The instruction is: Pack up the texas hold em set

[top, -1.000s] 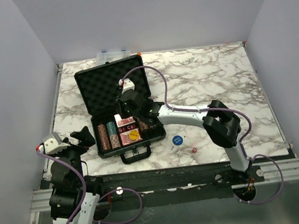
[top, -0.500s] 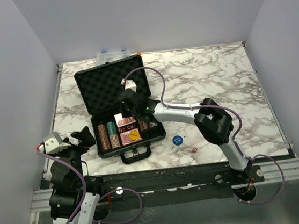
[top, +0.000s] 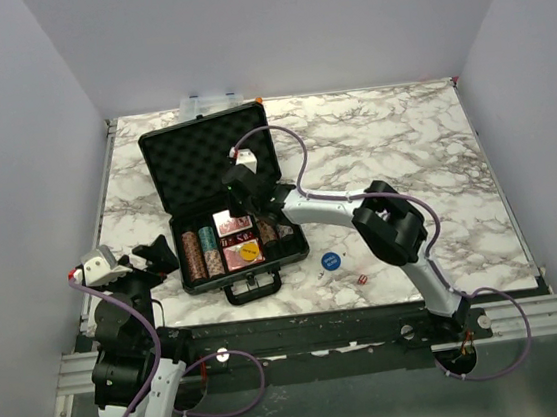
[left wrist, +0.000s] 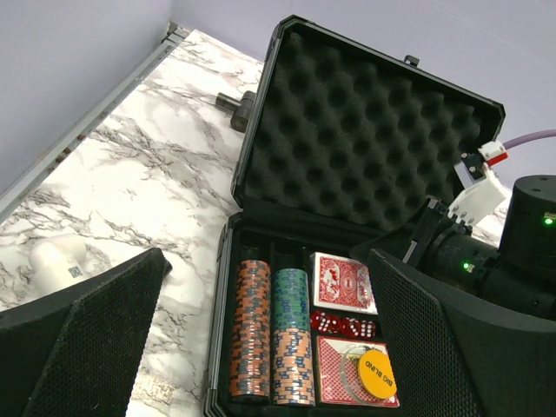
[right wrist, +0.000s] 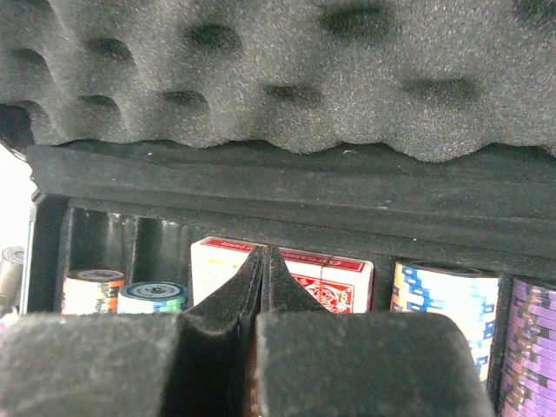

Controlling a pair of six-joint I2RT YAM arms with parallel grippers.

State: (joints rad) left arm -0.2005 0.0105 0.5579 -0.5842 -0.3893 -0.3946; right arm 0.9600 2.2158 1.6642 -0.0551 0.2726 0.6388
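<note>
The black briefcase (top: 269, 260) lies open at the table's left, its foam lid (top: 202, 157) raised. Inside are chip stacks (left wrist: 250, 326), a red-backed card deck (left wrist: 341, 282), red dice (left wrist: 343, 325) and a second deck under a yellow button (left wrist: 376, 372). My right gripper (top: 232, 210) is shut and empty, low inside the case, tips (right wrist: 263, 261) over the back part of the upper deck (right wrist: 334, 280). My left gripper (left wrist: 269, 347) is open and empty near the case's front left (top: 153, 255). The blue round button (top: 330, 260) and a tiny red die (top: 361, 280) lie on the table right of the case.
A clear plastic box (top: 214, 102) stands behind the lid at the back edge. A small white object (top: 324, 274) lies by the blue button. Blue-white (right wrist: 447, 300) and purple chips (right wrist: 534, 339) fill the case's right slots. A white item (left wrist: 56, 261) lies left of the case.
My right arm's elbow has swung left toward the case; its gripper stays shut inside the case by the decks. The left arm has not moved.
</note>
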